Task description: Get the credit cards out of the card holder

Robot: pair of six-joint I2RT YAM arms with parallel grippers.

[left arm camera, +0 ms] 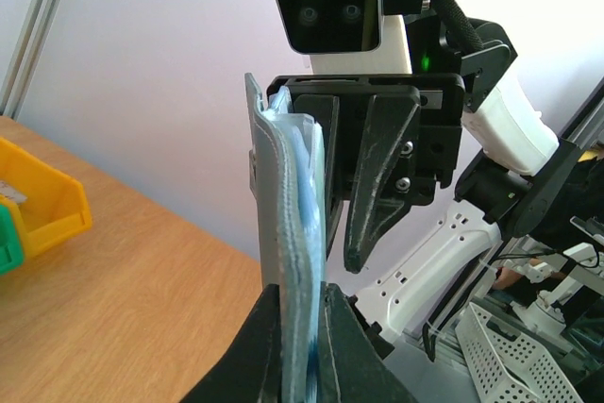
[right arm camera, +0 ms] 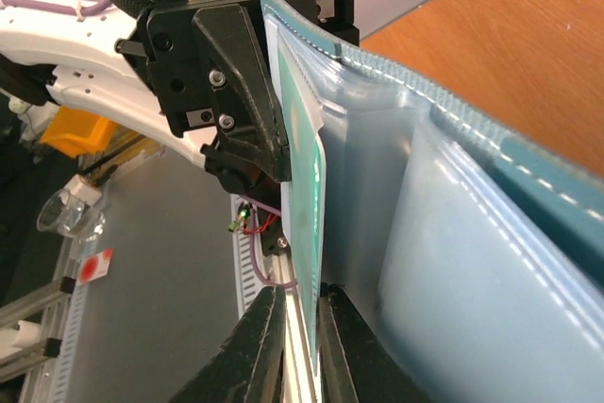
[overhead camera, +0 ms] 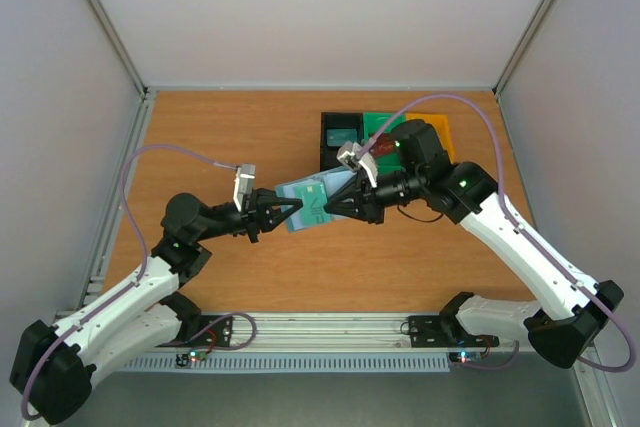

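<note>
- Pinched along one edge by the left gripper (overhead camera: 287, 213), fingers pressed together on it: the card holder (left arm camera: 280, 195), kept upright and clear of the worktop (overhead camera: 230, 137), above its middle.
- Opened toward the right gripper (right arm camera: 302, 297), with the pale blue inner pockets (right arm camera: 453, 271) facing that side.
- Seated in the pocket nearest the right fingers: one credit card (right arm camera: 304, 176), pale green, its free edge reaching out between those fingers.
- Right fingers set close on either side of that edge, almost together. Cannot tell whether truly clamped on it or only bracketing it.
- Judged stage: early in the pull on this card. Not yet drawn clear of its pocket.
- Left to do, as judged: firm pinch on the card, a straight draw away from the left gripper while the holder is kept braced, then a put-down somewhere on the worktop.
- Neighbouring pockets pale and flat-looking. Cannot tell whether more cards sit inside.
- Number of cards already out: cannot tell from these views.
- Black, green and yellow bins (overhead camera: 345, 132) at the far edge toward the right corner, partly hidden behind the right arm.
</note>
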